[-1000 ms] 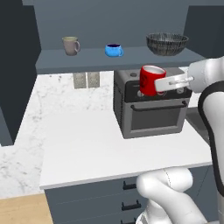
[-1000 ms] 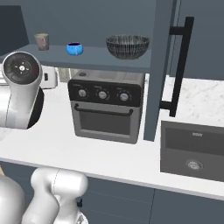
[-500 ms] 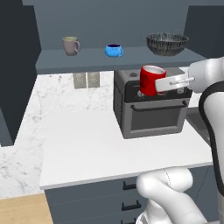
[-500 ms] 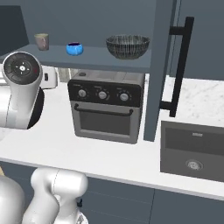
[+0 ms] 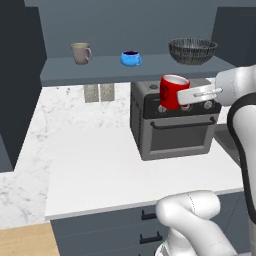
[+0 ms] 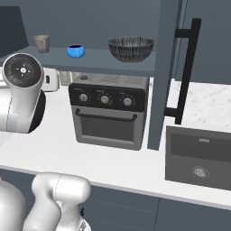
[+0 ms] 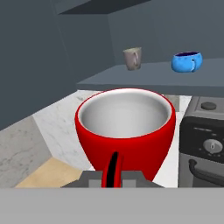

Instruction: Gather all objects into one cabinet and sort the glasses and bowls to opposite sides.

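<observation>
My gripper [image 5: 187, 95] is shut on the handle of the glossy red mug [image 5: 172, 91], holding it upright in the air in front of the toaster oven's top, just below the cabinet shelf [image 5: 100, 67]. In the hand view the red mug [image 7: 127, 131] is close up, its white inside empty and its handle between my fingers. On the shelf stand the taupe mug [image 5: 80, 52] at the left, the squat blue cup [image 5: 130, 58] in the middle and the dark mesh bowl [image 5: 192, 50] at the right. The right base view has the taupe mug [image 6: 41, 43], blue cup [image 6: 76, 50] and bowl [image 6: 131, 48].
A toaster oven [image 5: 172, 120] stands on the white marble counter [image 5: 95, 160] behind and to the right of the held mug. A cabinet door with a long black handle [image 6: 185, 67] hangs open right of the shelf. A dark sink [image 6: 198, 155] lies at the counter's right.
</observation>
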Controlling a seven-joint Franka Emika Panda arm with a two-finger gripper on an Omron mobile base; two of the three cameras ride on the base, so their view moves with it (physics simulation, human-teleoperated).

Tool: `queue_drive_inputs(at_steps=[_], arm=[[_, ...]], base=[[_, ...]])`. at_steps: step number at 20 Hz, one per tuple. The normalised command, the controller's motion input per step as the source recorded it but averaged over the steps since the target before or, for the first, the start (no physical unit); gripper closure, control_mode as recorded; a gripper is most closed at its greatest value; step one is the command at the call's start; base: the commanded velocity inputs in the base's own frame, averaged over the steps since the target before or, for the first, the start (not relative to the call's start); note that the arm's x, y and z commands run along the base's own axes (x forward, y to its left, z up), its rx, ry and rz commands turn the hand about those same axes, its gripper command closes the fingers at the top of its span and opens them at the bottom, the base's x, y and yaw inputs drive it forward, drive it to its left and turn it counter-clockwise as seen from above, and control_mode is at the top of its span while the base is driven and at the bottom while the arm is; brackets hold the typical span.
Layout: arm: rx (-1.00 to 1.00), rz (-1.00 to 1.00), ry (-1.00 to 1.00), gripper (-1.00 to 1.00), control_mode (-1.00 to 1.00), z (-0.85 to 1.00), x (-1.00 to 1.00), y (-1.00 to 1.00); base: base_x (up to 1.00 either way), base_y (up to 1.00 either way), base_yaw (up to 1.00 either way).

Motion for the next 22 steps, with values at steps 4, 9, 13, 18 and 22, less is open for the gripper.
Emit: queue_drive_inputs(at_steps=[4,9,13,18,22], arm=[[0.00,0.00,0.00,1.00,1.00,0.00,0.00,0.00],[0.01,0.00,0.00,1.00,-1.00,0.51,0.47,0.02],[0.08,0.01,0.00,1.00,-1.00,0.70,0.72,0.00],[0.01,0.08,0.01,1.00,-1.00,0.05,0.97,0.07],[-0.05,0.12,0.07,1.00,-1.00,-0.02,1.00,0.33]], base=[[0.08,0.00,0.00],[0.08,0.00,0.00],[0.00,0.00,0.00],[0.00,0.00,0.00],[0.00,0.00,0.00]])
